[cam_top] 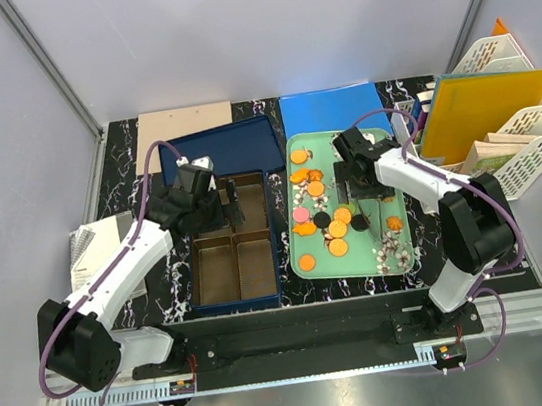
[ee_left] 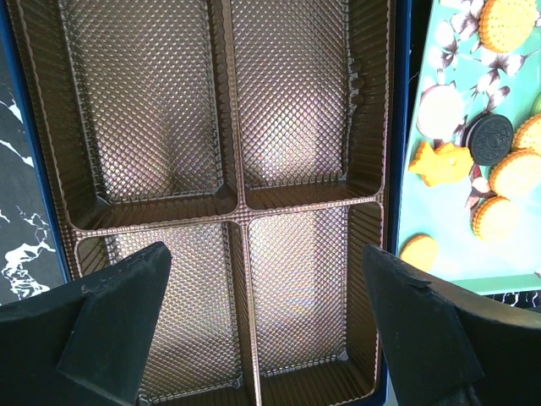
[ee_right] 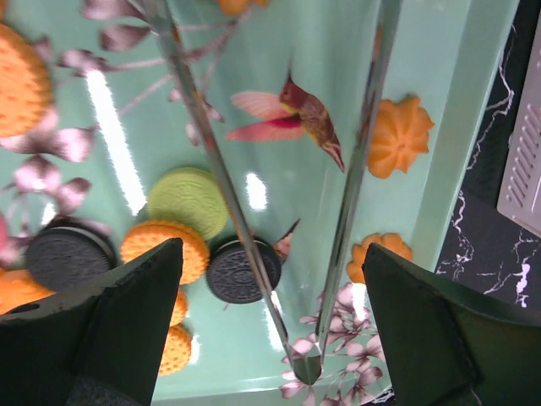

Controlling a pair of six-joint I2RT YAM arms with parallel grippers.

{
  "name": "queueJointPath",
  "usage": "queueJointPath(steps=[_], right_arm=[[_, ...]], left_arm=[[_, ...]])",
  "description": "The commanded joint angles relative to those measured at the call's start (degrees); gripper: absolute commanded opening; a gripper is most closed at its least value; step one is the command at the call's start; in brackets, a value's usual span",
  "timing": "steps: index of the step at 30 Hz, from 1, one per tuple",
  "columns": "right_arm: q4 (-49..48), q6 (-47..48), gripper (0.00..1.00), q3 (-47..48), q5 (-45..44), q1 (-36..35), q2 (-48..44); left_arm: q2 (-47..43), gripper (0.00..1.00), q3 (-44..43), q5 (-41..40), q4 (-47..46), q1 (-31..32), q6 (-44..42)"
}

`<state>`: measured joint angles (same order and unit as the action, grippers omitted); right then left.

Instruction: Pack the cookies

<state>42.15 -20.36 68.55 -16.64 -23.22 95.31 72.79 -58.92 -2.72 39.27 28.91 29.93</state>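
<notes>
The right gripper (ee_right: pixel 272 254) hangs over the mint-green tray (cam_top: pixel 364 253) with its two dark fingers spread wide and nothing between their pads. Metal tongs (ee_right: pixel 306 365) lie on the tray in the gap below, their joined end toward the wrist camera's 6 o'clock and their two blades running off toward 12; neither finger can be seen touching them. From above, the right arm rises from its base at the table's near edge. It folds at a high elbow and reaches toward 10 o'clock, with the wrist turned down over the middle of the tray. The cookies (cam_top: pixel 316 188) all lie loose on that tray, mostly in a band from 7 to 10 o'clock of the gripper. In the wrist view a green cookie (ee_right: pixel 190 201) lies at 10 o'clock of a black cookie (ee_right: pixel 243 271), which sits against one tong blade. Two orange flower-shaped ones lie just outside the other blade. The left gripper (ee_left: pixel 266 254) is also spread wide and holds nothing. It points down at a slant over the brown insert (ee_left: pixel 237 203) of the blue box (cam_top: pixel 192 275), above the crossing of its dividers. The left arm stretches from its base toward 2 o'clock, the forearm nearly straight.
</notes>
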Motion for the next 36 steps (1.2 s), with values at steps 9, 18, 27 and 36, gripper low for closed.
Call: queueJointPath(steps=[9,18,27,36], right_arm=[[-2.60,-2.05,0.95,-5.36,-3.58,0.37,-2.15],[-6.02,-4.07,0.90,-7.73,1.08,0.37,1.55],[-10.68,-5.22,0.77,-10.81,3.37,0.90,2.16],[-14.03,-6.62,0.61,-13.80,7.77,5.12,2.16]], left_arm=[[-1.25,0.99,1.52,2.46,-2.88,0.19,0.04],[-2.04,0.99,2.40,2.37,-3.06,0.27,0.30],[-2.31,0.99,3.11,2.37,-3.06,0.19,0.83],[-1.52,0.99,2.75,3.95,-3.06,0.10,1.18]])
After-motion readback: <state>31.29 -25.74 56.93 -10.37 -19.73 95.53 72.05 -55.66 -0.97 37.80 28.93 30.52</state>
